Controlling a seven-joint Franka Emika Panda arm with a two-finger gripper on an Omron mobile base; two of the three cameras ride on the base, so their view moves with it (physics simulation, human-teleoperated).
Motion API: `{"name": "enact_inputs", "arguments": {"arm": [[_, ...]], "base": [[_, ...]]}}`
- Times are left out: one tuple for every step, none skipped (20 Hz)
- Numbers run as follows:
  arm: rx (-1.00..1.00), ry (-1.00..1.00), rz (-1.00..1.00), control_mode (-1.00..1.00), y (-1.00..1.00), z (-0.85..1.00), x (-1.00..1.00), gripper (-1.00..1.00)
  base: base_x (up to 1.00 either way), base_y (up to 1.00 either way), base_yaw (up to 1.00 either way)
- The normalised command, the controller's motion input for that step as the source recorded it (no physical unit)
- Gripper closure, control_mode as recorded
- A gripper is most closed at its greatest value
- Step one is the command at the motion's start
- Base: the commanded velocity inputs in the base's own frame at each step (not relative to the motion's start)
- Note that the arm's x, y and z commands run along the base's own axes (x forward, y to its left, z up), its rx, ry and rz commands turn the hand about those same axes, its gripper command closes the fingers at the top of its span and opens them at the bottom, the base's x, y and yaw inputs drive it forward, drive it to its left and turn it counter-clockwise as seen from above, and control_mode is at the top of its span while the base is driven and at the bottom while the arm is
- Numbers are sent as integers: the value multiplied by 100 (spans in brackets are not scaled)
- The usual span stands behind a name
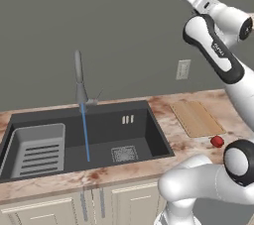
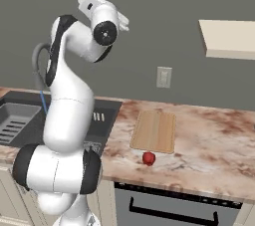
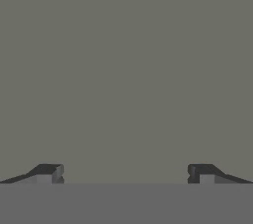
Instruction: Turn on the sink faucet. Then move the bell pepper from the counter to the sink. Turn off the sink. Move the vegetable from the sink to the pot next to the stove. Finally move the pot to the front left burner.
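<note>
The gripper point(image 3: 126, 173) stands spread wide with nothing between its fingertips point(image 3: 49, 172), facing the bare grey wall point(image 3: 126, 70). No lettering is legible anywhere. The bell pepper point(image 2: 148, 158) — small, glossy, red, roundish — sits on the counter point(image 2: 209, 140) just in front of the pale wooden cutting board point(image 2: 155, 130), well right of the sink point(image 1: 149, 130). A thin blue stream falls from the sink faucet point(image 1: 78, 78) into the dark basin — the slotted tray point(image 1: 38, 149) lies at its left.

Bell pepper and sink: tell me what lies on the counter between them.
Bare marble counter, as the left base view shows. The bell pepper sits beside the near corner of the cutting board, which lies further back, off the direct line to the sink.
</note>
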Motion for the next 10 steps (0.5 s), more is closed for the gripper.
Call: {"name": "enact_inputs", "arguments": {"arm": [[-27, 30, -5, -100, -8, -54, -38, -100], [-25, 34, -6, -100, -11, -61, -38, -100], [-27, 37, -5, -100, -11, -68, -35, -100], [-27, 39, -4, -100, -13, -73, -35, -100], [-27, 38, -4, -100, -16, -74, -39, -100], [-26, 38, -4, -100, -20, -73, -43, -100], [-24, 38, -4, -100, -22, -70, -46, -100], [-24, 39, -4, -100, -25, -61, -50, -100], [-23, 39, -4, -100, -27, -57, -51, -100], [-21, 40, -4, -100, -28, -46, -55, -100]], "base": [[0, 0, 0], [0, 0, 0], [0, 0, 0], [0, 0, 0], [0, 0, 0], [0, 0, 0], [0, 0, 0], [0, 0, 0], [0, 0, 0], [0, 0, 0]]}}
